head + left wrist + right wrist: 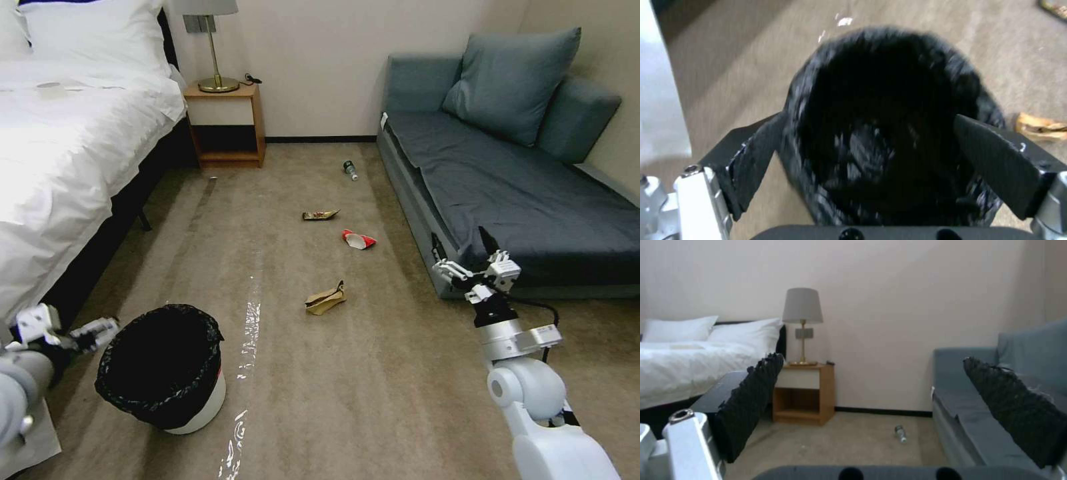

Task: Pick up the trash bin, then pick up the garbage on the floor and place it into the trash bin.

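The trash bin [193,407] stands on the carpet at the near left, white with a black bag [889,110] folded over its rim. My left gripper [93,330] is right beside the bin's left rim. In the left wrist view the left gripper [868,116] is open, a finger on each side of the bag's mouth. Garbage lies ahead: a brown paper bag [325,299] [1040,126], a red-and-white wrapper [358,239], a gold wrapper [320,215] and a small bottle [350,169] [901,433]. My right gripper [477,263] [871,358] hangs open and empty by the sofa's front.
A white bed [60,153] runs along the left, a blue-grey sofa [533,200] along the right. A wooden nightstand [227,127] with a lamp [802,306] stands at the far wall. A shiny strip [250,320] runs down the carpet beside the bin.
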